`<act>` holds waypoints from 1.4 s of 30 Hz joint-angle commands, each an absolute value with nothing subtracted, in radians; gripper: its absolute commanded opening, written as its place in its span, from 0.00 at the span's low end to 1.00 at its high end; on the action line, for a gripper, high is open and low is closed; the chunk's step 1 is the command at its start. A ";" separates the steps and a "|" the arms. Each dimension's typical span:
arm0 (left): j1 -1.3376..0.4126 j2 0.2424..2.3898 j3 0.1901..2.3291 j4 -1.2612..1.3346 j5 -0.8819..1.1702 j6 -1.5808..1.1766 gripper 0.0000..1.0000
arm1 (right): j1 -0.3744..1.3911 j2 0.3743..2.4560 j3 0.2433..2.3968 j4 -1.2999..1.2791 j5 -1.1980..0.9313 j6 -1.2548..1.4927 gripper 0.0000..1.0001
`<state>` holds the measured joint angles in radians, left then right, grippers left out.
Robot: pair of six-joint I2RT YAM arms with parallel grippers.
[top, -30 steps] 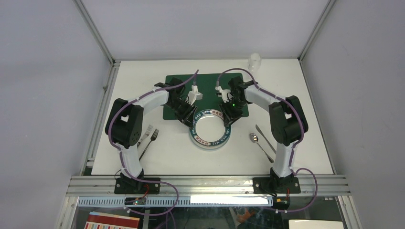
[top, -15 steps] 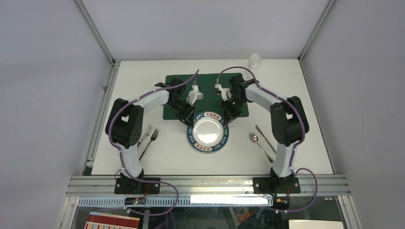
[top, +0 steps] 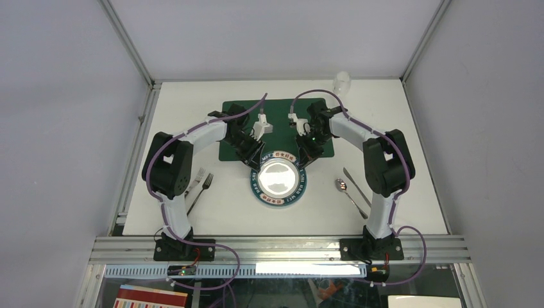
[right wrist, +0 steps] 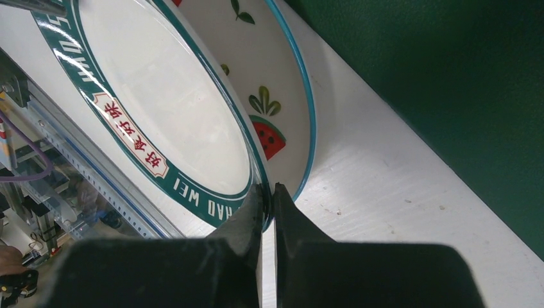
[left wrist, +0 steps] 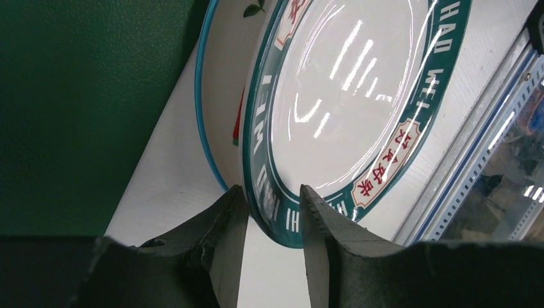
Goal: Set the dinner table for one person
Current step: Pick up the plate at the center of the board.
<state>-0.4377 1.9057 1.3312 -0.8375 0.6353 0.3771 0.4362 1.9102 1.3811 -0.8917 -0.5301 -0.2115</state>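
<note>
From above, the plate (top: pixel 279 179) lies over the white surface (top: pixel 224 212), just beside the green mat (top: pixel 231 138). The left hand (top: pixel 256 160) and right hand (top: pixel 303 159) are at its far rim.

Left wrist: the fingers are open around the plate's rim, with a bowl (left wrist: pixel 224 77) beneath.

Right wrist: the fingers are nearly together, pinching the rim.

Bright even light, glare streaks across plate (left wrist: pixel 346 96)

Plate (top: pixel 279 179) btwn forks (top: pixel 199 185) L, spoon (top: pixel 351 197) R, placemat (top: pixel 282 122) behind.
</note>
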 commanded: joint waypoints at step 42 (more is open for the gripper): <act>-0.442 1.844 1.558 -0.991 0.683 0.449 0.00 | 0.443 1.972 1.684 -1.049 -0.533 -0.364 0.18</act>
<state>-0.4213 1.9045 1.5349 -0.9928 0.6201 0.4118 0.4355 1.9728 1.6447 -1.1622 -0.5198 -0.3843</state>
